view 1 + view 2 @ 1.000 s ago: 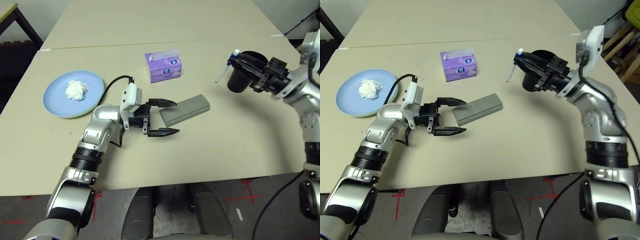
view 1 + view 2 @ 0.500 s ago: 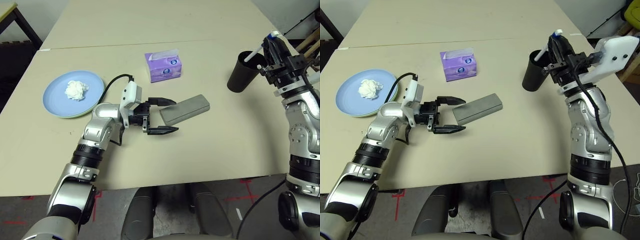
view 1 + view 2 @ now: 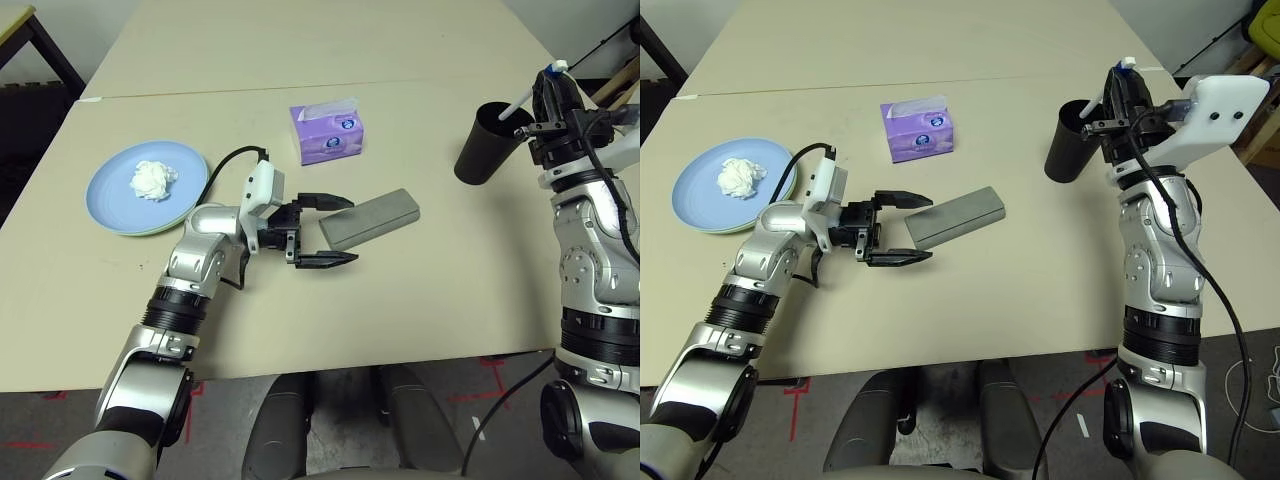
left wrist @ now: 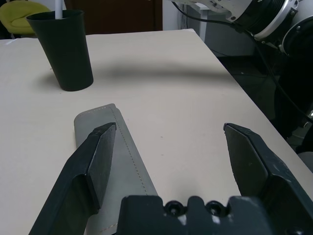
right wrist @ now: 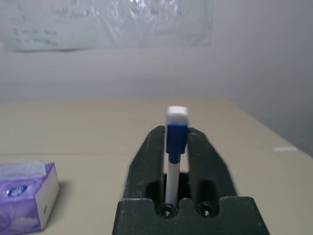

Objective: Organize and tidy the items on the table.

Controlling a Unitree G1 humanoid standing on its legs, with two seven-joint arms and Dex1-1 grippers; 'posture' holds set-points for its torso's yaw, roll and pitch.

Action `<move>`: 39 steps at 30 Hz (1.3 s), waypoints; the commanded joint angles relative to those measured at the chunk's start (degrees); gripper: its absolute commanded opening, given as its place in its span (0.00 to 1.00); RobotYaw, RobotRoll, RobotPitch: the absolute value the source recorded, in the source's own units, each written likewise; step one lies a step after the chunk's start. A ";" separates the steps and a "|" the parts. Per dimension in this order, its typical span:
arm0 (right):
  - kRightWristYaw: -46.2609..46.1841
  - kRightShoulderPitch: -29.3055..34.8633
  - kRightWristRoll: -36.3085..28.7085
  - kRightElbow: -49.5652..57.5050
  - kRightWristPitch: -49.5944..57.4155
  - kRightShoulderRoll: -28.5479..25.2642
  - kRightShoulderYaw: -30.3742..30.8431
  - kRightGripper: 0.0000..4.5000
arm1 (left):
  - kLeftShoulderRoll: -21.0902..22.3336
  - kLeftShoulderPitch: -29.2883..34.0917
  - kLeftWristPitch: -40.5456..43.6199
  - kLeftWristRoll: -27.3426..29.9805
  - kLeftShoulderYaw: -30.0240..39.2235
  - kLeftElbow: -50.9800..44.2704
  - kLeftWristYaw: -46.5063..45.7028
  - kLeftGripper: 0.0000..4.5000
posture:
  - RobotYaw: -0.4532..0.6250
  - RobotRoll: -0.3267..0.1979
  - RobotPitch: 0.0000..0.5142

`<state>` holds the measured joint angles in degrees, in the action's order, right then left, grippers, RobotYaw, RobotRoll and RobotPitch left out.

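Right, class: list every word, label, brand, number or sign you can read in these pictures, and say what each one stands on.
None can be read.
Purple tissue box: a blue round logo with white marks, too small to read.
Sheet on the wall: faint handwriting, too blurred to read.
Floor: red tape crosses, marks rather than text.
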<state>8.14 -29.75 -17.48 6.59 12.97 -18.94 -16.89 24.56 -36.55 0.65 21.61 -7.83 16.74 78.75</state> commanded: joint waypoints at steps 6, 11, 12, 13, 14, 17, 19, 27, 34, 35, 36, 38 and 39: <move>-1.62 1.11 0.40 0.85 2.04 -0.25 -0.27 0.97 | 0.09 0.72 -0.25 -0.56 -0.38 -0.22 0.36 1.00 | 0.41 0.62 0.34; -1.23 1.02 0.21 0.78 2.12 -0.30 -0.04 0.99 | 0.00 0.85 -0.36 -0.59 -0.37 -0.29 0.19 1.00 | 0.41 0.62 0.33; -1.01 0.95 0.21 0.64 2.08 -0.37 0.07 0.99 | 0.01 0.88 -0.31 -0.57 -0.35 -0.37 0.14 1.00 | 0.41 0.62 0.33; -0.89 0.90 0.23 0.56 2.05 -0.39 0.16 0.99 | 0.05 0.91 -0.29 -0.54 -0.32 -0.42 0.13 1.00 | 0.41 0.62 0.33; -0.53 0.81 0.28 0.35 1.96 -0.53 0.35 0.99 | 0.09 0.96 -0.25 -0.54 -0.27 -0.47 0.07 1.00 | 0.42 0.62 0.33; 1.53 0.42 0.47 -1.14 1.18 -1.23 1.29 0.99 | -0.28 1.08 0.15 -0.49 0.62 -0.65 -2.10 1.00 | 0.41 0.62 0.33; 2.01 0.27 0.60 -2.09 0.33 -1.13 1.39 0.99 | -1.08 1.12 0.23 -0.40 1.76 -0.65 -5.27 1.00 | 0.41 0.62 0.34; 11.22 5.34 -4.85 -2.62 -5.07 0.63 0.77 0.99 | -4.84 4.61 2.09 -0.66 9.69 -7.60 -25.75 1.00 | 0.44 0.62 0.33; 12.10 9.98 -4.55 -3.98 -8.30 0.22 -0.81 0.99 | -7.34 9.58 0.44 -4.36 15.62 -14.57 -44.37 1.00 | 0.45 0.62 0.33; 12.11 10.35 -4.44 -4.01 -8.28 0.28 -0.65 0.99 | -7.98 9.97 0.51 -5.21 16.69 -15.10 -47.75 1.00 | 0.45 0.62 0.33; 12.18 10.67 -4.39 -4.08 -8.19 0.28 -0.50 0.99 | -8.29 10.40 0.58 -5.84 17.34 -15.62 -49.96 1.00 | 0.45 0.62 0.33; 12.25 11.01 -3.95 -4.50 -8.20 0.07 -0.20 0.99 | -8.75 11.26 1.07 -7.84 18.74 -16.26 -55.20 1.00 | 0.45 0.62 0.34; 12.20 10.96 -3.95 -4.75 -8.21 0.10 -0.19 0.99 | -8.59 11.67 1.29 -9.40 19.20 -16.14 -57.77 1.00 | 0.45 0.62 0.34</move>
<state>20.38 -19.42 -21.77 2.38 5.06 -18.50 -17.00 16.09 -26.05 1.61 14.43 10.36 1.18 24.61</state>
